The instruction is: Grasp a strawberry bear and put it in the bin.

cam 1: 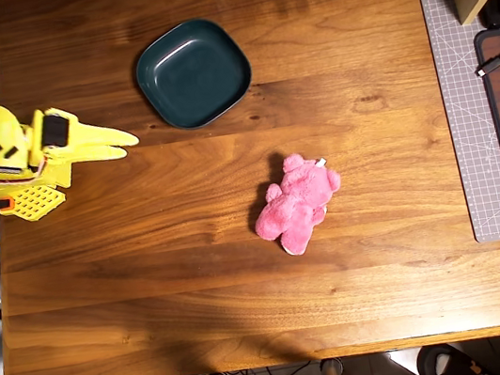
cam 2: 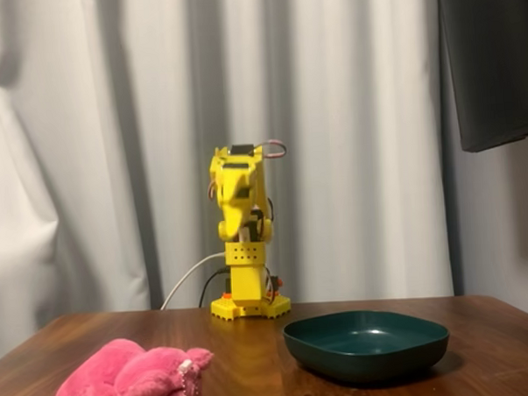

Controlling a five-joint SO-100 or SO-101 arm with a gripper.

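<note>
A wooden worktop (cam 1: pixel 147 261) fronts pale curtains; the yellow end effector (cam 1: pixel 124 145), fingers apart, holds nothing. The strawberry bear (cam 1: pixel 296 203) lies well apart from it; the bin (cam 1: pixel 193 72) sits nearer.

A bright pink bear (cam 1: pixel 296 202), a dark teal bin (cam 1: pixel 193 72) and a yellow arm (cam 1: pixel 12 154) are showing against the brown wood-grain table (cam 1: pixel 198 281).

Yellow arm (cam 1: pixel 7 155), based at the desk's left edge in the overhead view, raised upright above its base in the fixed view (cam 2: pixel 241 225). Gripper (cam 1: pixel 124 143) extended toward the desk's middle, off the surface, fingers parted.
</note>
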